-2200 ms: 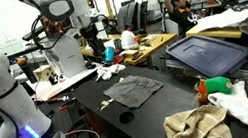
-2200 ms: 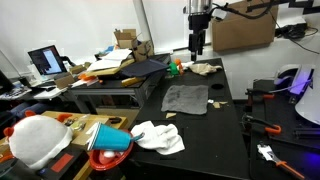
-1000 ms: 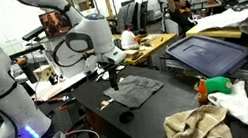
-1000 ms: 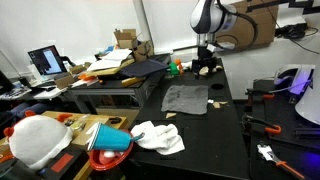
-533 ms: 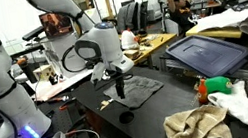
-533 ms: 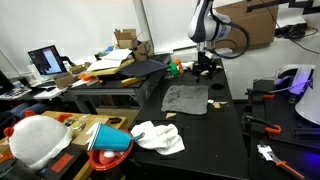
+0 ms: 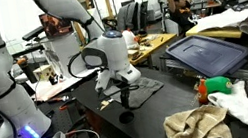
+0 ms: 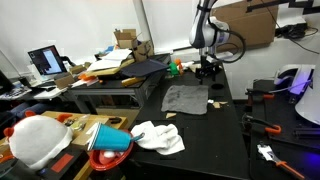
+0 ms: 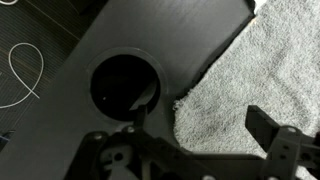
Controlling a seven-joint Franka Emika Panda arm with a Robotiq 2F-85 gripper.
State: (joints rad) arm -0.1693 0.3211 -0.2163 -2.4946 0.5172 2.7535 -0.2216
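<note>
Claw: the claw (image 7: 124,101) hangs low over the dark surface (image 7: 174,104), pointing straight down. In the wrist view its fingers (image 9: 272,135) stand wide apart with nothing between them, so it is spread and empty.

Nearest thing: a black round hole is cut into the surface just off the claw's tips. In an exterior view it sits right below the claw (image 7: 125,116).

Beside it: a grey cloth (image 9: 255,70) lies flat on the surface, one corner reaching very near the round hole. I cannot tell whether they touch.

Alignment: from the wrist view the round hole sits off to one side, not centred between the fingers.

Risk, a miss: as I judge it, closing from here could only close on air.

Risk, the cloth: the finger on the cloth side could snag the corner and drag the fabric along.

Risk, contact: the claw is so low that a slight drop could jam its tips into the surface.

Off the edge: a white cable (image 9: 25,75) lies below the surface's edge, well apart.
</note>
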